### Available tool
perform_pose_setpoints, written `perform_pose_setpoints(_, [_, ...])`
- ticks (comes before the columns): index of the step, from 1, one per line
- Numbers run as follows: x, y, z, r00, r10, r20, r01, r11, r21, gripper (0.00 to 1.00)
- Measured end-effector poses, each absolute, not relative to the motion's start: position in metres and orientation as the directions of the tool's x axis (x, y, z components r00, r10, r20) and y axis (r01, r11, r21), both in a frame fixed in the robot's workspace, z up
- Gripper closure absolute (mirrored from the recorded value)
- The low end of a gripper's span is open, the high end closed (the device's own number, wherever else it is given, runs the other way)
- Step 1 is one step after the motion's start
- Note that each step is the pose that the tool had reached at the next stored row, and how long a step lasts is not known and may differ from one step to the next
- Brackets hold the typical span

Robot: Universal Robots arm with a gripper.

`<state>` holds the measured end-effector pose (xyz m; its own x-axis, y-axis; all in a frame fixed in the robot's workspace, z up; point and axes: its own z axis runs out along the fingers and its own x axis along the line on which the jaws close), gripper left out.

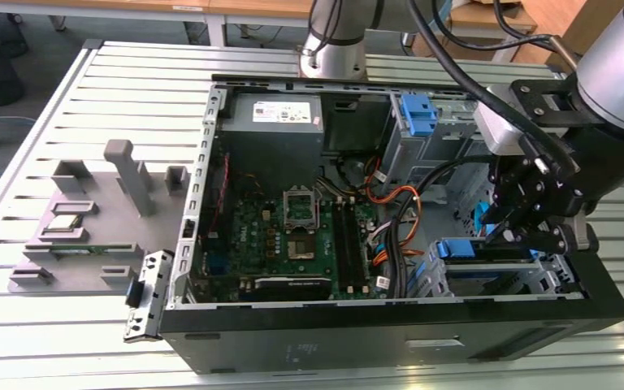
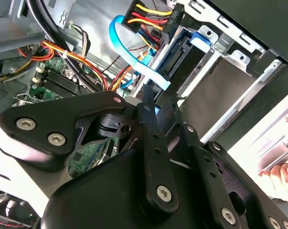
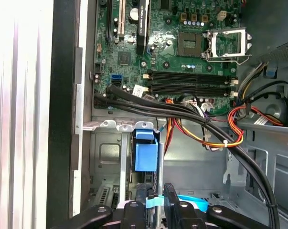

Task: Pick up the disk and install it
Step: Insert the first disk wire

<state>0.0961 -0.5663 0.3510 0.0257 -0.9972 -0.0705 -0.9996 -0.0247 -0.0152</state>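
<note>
Open computer case [image 1: 399, 325] lying on the slatted table [image 1: 74, 325]; the gripper [image 1: 523, 231] is hanging over the drive cage [image 1: 496, 280] at the exterior view's right, near corner. Its fingers [image 3: 170, 202] are part open over the cable end of the disk [image 3: 146, 155], which is standing in the cage beside the motherboard [image 3: 182, 43]

robotics lab or test workshop: slotted aluminium bench [image 1: 95, 89], opened computer case [image 1: 399, 325], grey fixture block [image 1: 84, 227], wooden desks [image 1: 236, 8] behind.
</note>
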Motion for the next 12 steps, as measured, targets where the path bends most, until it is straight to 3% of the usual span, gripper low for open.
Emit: perform_pose_setpoints(12, [0.0961, -0.5663, 0.3590, 0.026, -0.997, -0.071, -1.000, -0.025, -0.015, 0.71])
